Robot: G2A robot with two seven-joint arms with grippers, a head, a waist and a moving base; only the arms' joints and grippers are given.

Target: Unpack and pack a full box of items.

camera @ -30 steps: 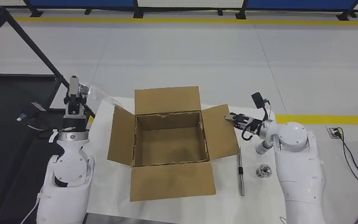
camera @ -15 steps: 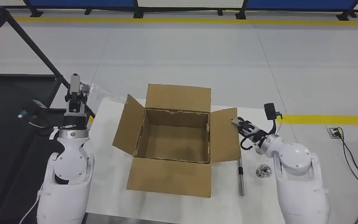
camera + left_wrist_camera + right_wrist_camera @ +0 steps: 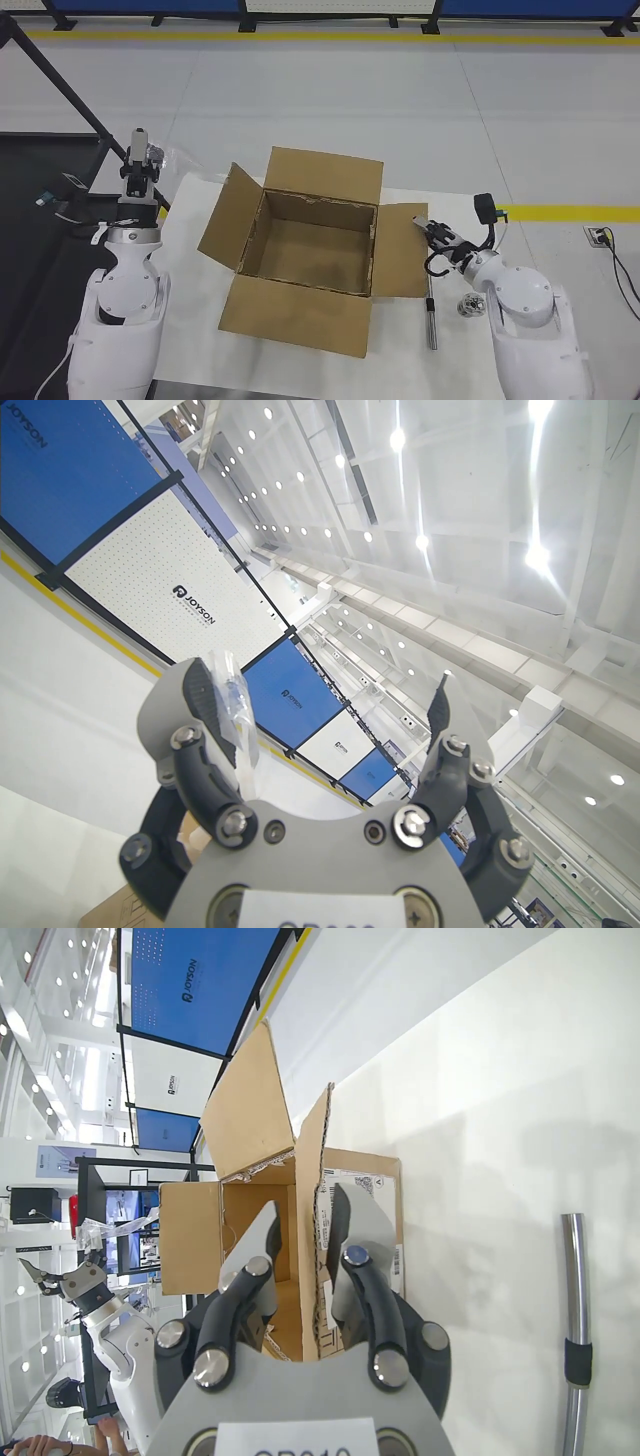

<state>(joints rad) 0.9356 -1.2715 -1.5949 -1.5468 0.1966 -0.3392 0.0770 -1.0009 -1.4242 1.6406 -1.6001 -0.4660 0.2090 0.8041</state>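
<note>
An open cardboard box (image 3: 310,255) stands skewed on the white table (image 3: 200,330), and I see nothing inside it. My right gripper (image 3: 428,232) is at the box's right flap (image 3: 400,255). In the right wrist view, that gripper (image 3: 307,1200) is opening around the flap's corrugated edge (image 3: 316,1188), one finger on each side. At the table's far left corner my left gripper (image 3: 138,150) is raised and points upward. It (image 3: 320,680) is open, and a clear plastic bag (image 3: 232,705) clings to one finger pad (image 3: 205,700).
A metal rod (image 3: 430,315) with a black band lies on the table right of the box, also in the right wrist view (image 3: 575,1303). A small shiny object (image 3: 470,303) sits beside it. A black frame (image 3: 60,85) stands off the table's left.
The box slid right and turned, its left flap lifting, as the right gripper drew the right flap back toward the robot. The plastic bag at the left gripper now hangs shorter and closer.
</note>
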